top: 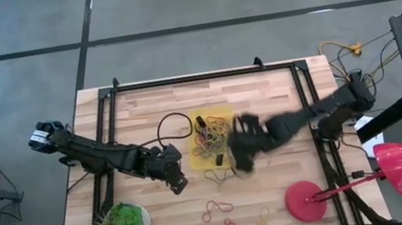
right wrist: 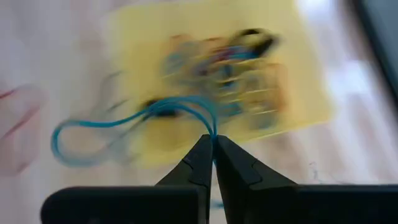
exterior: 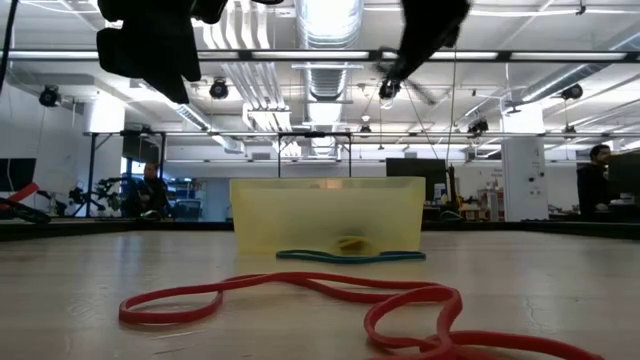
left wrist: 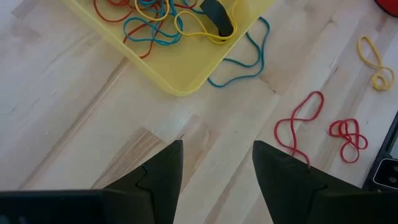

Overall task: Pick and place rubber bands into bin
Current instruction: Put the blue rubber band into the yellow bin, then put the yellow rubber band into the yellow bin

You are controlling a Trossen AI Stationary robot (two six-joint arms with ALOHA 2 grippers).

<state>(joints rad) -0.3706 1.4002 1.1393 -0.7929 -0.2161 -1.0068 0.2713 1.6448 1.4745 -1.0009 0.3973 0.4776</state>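
While the shallow translucent yellow plastic bin point(top: 213, 136) holds many bands, we note the right pincer point(right wrist: 214, 144) pinching a blue rubber band point(right wrist: 118, 121); the left pincer point(left wrist: 217, 162) is spread; red point(top: 216, 208) and yellow point(top: 262, 219) loops remain on the table point(top: 278, 101).

Yellow bin point(top: 214, 118) w/ mixed rubber bands point(top: 214, 133); red point(top: 216, 208), yellow point(top: 262, 219) strays on table nearby.

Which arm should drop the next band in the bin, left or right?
Right. Its gripper is shut on a blue rubber band, lifted beside the yellow bin. The left gripper hangs open and empty over bare table, near the bin's corner.
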